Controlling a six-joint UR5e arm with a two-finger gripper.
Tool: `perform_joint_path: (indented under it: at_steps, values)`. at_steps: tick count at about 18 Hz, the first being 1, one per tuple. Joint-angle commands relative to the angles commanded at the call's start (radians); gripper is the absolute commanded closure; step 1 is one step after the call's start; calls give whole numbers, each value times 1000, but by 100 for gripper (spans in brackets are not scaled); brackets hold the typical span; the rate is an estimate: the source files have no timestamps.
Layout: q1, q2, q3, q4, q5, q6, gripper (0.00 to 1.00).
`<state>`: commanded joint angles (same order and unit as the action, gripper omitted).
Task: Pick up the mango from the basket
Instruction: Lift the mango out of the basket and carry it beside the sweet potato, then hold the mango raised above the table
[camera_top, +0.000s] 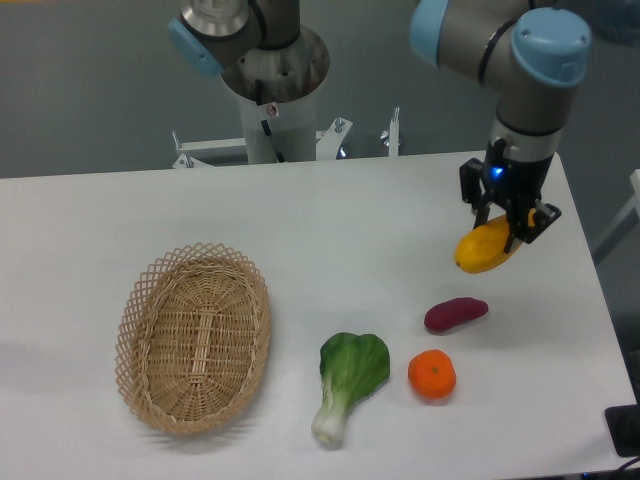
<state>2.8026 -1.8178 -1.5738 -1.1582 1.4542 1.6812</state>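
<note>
Sitting at the table's left, without any produce: the basket (195, 348). Gripping the mango (484, 248) between closed jaws, holding it in the air above the table's right side: the gripper (508, 222). Judging the pick done, with nothing left but perhaps a set-down.

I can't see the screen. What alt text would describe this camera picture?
A robot gripper holds a yellow mango above a white table. On the table: an empty wicker basket, bok choy, a tangerine and a purple sweet potato.
</note>
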Motion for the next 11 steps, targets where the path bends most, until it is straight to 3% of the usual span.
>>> perform_joint_path:
  at_steps: [11]
  values:
    - [-12,-3,-2,2,-2,-9,58]
